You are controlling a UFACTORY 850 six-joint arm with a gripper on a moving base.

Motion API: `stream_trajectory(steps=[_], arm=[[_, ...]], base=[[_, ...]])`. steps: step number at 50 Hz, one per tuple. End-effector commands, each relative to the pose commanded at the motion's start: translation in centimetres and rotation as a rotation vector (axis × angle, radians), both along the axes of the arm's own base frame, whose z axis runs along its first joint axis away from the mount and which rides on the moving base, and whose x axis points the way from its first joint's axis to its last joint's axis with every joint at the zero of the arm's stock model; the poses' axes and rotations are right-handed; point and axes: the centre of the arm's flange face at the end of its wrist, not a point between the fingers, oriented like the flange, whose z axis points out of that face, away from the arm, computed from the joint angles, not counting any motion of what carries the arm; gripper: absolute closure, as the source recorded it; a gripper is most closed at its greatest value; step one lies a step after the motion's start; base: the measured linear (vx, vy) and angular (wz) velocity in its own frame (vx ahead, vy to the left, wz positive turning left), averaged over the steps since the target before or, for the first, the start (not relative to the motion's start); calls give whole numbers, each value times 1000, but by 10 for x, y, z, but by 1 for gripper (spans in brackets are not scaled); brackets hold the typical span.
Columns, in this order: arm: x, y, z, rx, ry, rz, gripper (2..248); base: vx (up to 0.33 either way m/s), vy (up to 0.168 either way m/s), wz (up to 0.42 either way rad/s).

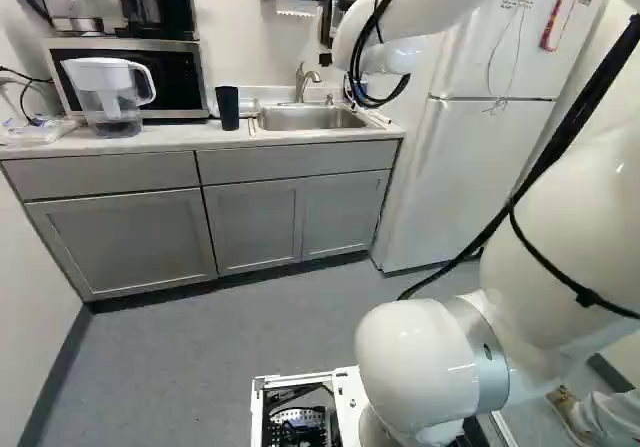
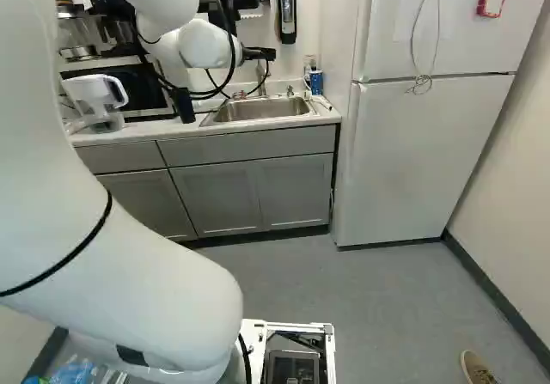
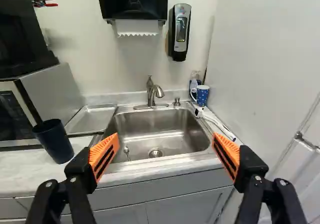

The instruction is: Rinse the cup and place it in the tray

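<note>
Part of the black gripper [image 2: 258, 54] shows in the right base view, at the end of my arm before the sink. In the wrist view the gripper [image 3: 165, 155] stands open, its orange pads wide apart and nothing between them. The sink [image 3: 155, 131] lies ahead of the fingers, with the faucet [image 3: 154, 91] at its back edge. A dark blue cup [image 3: 54, 141] stands upright on the counter beside the microwave, apart from the gripper. Beside the sink's back edge lies a shallow metal tray [image 3: 92, 119]. A blue patterned mug [image 3: 202, 95] sits at the sink's opposite back corner.
The microwave [image 3: 15, 111] and a clear pitcher [image 1: 108, 97] stand on the counter [image 1: 130, 139]. A white brush-like tool [image 3: 216, 121] lies beside the sink. The fridge [image 2: 412, 143] closes off one side. A soap dispenser [image 3: 179, 32] and towel dispenser [image 3: 132, 1] hang above.
</note>
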Motion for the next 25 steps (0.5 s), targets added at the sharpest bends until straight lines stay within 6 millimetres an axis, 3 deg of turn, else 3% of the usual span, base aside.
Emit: stream_trajectory(steps=[25], arm=[[0,0,0,0,0,0,3]], base=[[69,-32,123]])
